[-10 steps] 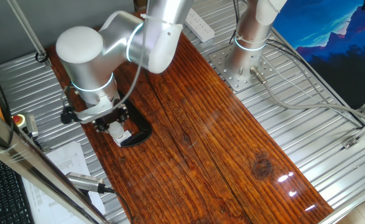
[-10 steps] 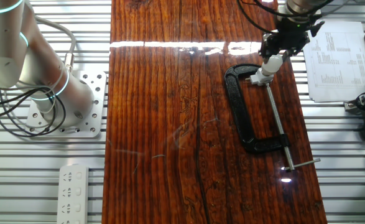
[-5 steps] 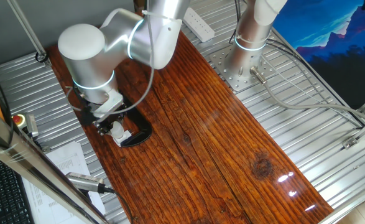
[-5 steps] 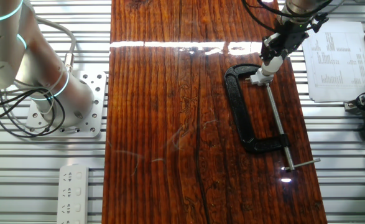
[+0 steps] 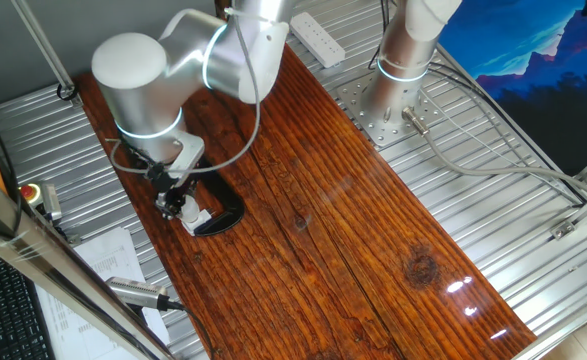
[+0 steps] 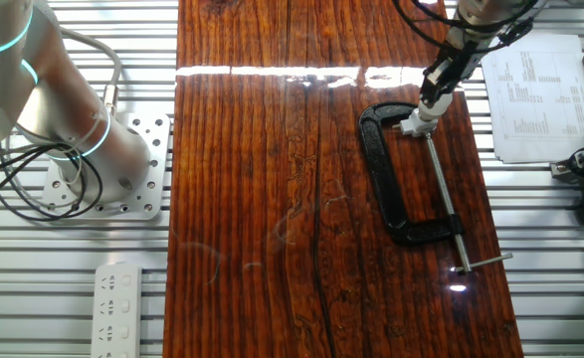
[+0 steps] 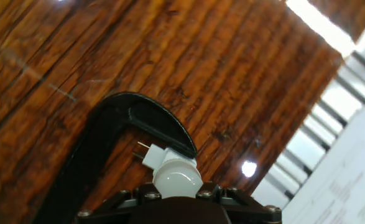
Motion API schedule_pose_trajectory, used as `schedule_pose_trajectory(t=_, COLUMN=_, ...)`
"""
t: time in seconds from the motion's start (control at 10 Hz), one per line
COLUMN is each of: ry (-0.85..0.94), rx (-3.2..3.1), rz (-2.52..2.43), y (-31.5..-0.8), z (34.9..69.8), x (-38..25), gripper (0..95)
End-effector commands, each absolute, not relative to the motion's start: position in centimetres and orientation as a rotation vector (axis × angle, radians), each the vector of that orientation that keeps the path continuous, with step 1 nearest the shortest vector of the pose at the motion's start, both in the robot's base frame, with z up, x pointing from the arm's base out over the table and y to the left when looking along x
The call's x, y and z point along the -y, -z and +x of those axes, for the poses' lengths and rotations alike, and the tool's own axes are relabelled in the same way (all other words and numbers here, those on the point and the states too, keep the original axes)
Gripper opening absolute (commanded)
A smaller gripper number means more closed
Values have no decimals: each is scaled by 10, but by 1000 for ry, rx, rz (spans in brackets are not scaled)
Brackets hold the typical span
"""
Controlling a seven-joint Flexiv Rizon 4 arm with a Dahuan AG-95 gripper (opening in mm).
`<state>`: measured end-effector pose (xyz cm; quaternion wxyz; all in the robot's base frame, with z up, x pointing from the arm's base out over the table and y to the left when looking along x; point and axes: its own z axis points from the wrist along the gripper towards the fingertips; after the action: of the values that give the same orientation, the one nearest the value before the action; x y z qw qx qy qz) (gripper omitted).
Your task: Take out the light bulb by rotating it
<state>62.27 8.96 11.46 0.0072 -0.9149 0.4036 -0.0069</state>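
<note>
The light bulb (image 7: pixel 177 177) is a small white dome, seated in a white socket block (image 7: pixel 151 155) that the jaw of a black C-clamp (image 7: pixel 138 115) holds on the wooden board. My gripper (image 7: pixel 178 194) is shut on the bulb, with dark fingers (image 7: pixel 132 200) on both sides of the dome. In one fixed view the gripper (image 5: pixel 175 200) stands over the bulb (image 5: pixel 187 211) at the board's left edge. In the other fixed view the gripper (image 6: pixel 435 91) is above the bulb (image 6: pixel 424 111). The bulb's screw base is hidden.
The C-clamp (image 6: pixel 383 184) lies along the board with its long screw bar (image 6: pixel 446 204). Printed papers (image 6: pixel 535 99) and a silver tool with a black cable (image 5: pixel 138 292) lie beside the board. A second arm's base (image 5: pixel 393 75) and a power strip (image 6: pixel 117 308) stand on the metal table.
My hand has turned about its own axis over the bulb, with the wrist swinging round. The bulb, socket block and clamp stay in the same place.
</note>
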Motion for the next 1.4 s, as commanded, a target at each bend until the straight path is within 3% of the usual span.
schedule_pose_trajectory(t=0.1, ry=14, rx=-1148, rz=-2904, y=-115, z=625, x=-90, gripper=190)
schedule_pose_trajectory(t=0.3, ry=15, rx=-1221, rz=-2882, y=-115, z=625, x=-90, gripper=190)
schedule_pose_trajectory(t=0.6, ry=8, rx=-1284, rz=-2856, y=-116, z=626, x=-91, gripper=760)
schedule_pose_trajectory(t=1.1, ry=16, rx=-1413, rz=-2802, y=-125, z=633, x=-96, gripper=760)
schedule_pose_trajectory(t=1.4, ry=105, rx=-2076, rz=-2386, y=-128, z=632, x=-97, gripper=760)
